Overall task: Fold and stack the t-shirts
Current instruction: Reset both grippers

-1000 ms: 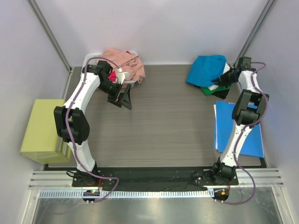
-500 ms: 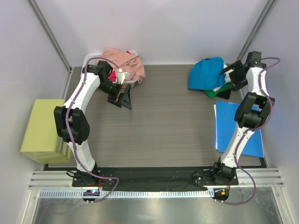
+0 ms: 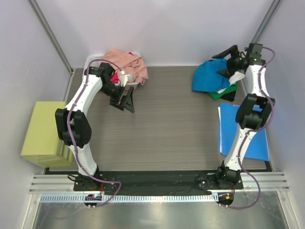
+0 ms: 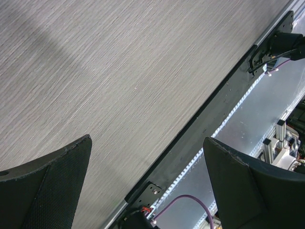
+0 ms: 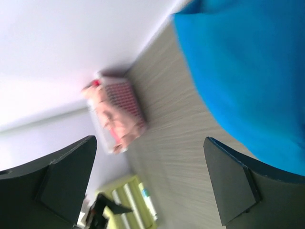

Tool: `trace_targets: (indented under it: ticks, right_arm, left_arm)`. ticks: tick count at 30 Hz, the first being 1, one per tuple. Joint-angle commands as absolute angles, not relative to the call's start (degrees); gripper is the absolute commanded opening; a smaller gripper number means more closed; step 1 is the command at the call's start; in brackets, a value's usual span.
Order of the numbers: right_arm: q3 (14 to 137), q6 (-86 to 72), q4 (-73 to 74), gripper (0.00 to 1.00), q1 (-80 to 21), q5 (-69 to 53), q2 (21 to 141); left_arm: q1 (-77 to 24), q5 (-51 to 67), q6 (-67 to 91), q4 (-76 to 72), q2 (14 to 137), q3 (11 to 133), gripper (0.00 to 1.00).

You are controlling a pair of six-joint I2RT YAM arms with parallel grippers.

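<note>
Wood-grain table, teal t-shirt far-right corner

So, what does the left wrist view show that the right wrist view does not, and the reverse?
Only the left wrist view shows the black strip along the table's near edge, the metal frame beyond it and a purple cable. Only the right wrist view shows the teal-blue t-shirt filling its right side, the white basket holding the salmon pink t-shirt, the yellow-green block and the pale wall. Both show the grey wood-grain table. The left end effector and the right end effector are each open and hold nothing.
</note>
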State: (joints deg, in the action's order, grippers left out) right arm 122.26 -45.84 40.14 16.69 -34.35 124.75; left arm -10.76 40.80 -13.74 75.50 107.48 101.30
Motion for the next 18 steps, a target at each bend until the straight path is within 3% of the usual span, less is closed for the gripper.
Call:
trace_targets:
  ticks: [1,5,8,14,18]
  right_arm:
    - [127.16,-56.77,21.19,1.0,12.66,-54.14,134.46]
    - [131.38,-65.29,7.58,1.0,12.65,-55.9,141.4]
    - [135.17,-65.75,7.64,1.0,13.62,-54.94,146.15]
    - [126.92,-60.82,7.82,1.0,15.21,-52.99,147.83]
    - [123.4,-58.98,4.84,1.0,13.63,-54.14,141.96]
  left_arm:
    - [-10.72,41.75,-13.54,75.67,105.47,101.08,1.0]
    - [-10.72,41.48,-13.89,76.55,105.29,100.99,1.0]
    - [-10.72,41.31,-14.24,76.99,104.5,100.37,1.0]
    - [-10.72,40.17,-15.38,76.91,103.27,97.3,1.0]
    - [-10.72,39.38,-15.73,76.82,102.75,96.94,1.0]
